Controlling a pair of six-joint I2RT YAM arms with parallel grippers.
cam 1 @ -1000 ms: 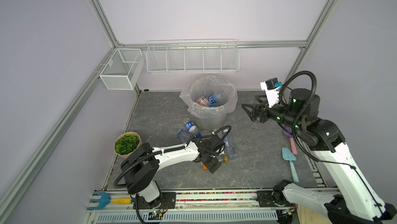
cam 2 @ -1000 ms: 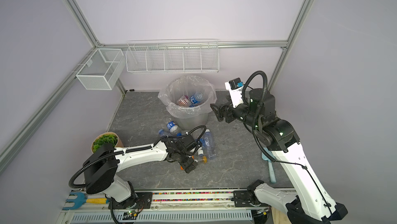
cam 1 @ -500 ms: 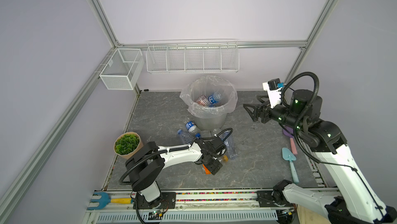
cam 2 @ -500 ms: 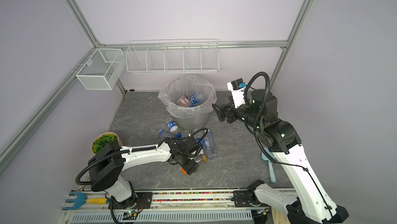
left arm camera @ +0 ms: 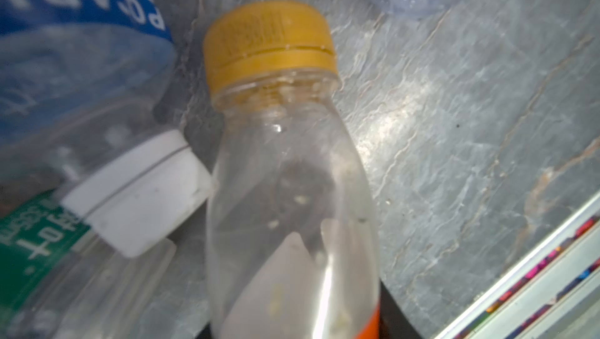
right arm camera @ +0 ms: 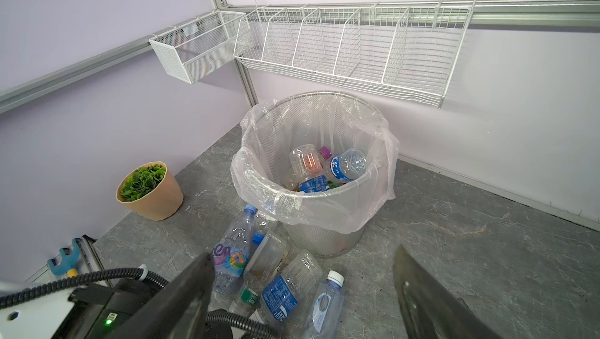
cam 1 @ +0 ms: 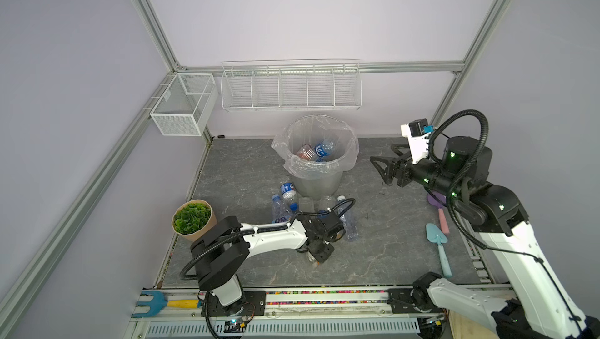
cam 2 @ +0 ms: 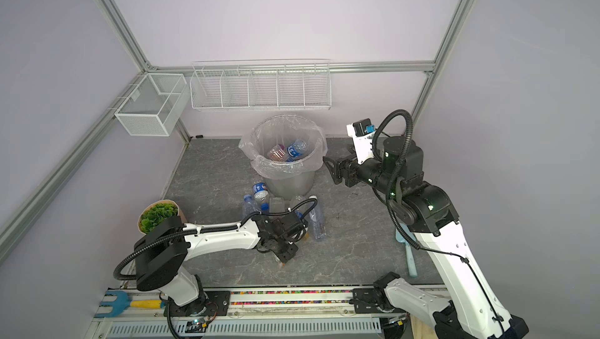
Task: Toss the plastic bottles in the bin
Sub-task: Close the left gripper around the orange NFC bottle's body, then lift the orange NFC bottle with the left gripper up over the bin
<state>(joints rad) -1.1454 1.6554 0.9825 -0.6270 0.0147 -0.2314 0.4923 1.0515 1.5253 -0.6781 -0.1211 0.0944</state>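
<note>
Black jaws of the left tool, wide a second ago, now pinch a yellow-capped bottle on the surface, at 6 o'clock from the bin. More bottles lie at the tool's 11 o'clock. The right tool hangs open at the bin's 3 o'clock.

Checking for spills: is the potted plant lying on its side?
No, the potted plant stands upright, its green leaves pointing up.

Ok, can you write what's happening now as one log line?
left gripper: around clear plastic yellow-capped bottle, grip unclear | right gripper: open, empty, beside round grey metal bin | todo: other bottles
</note>
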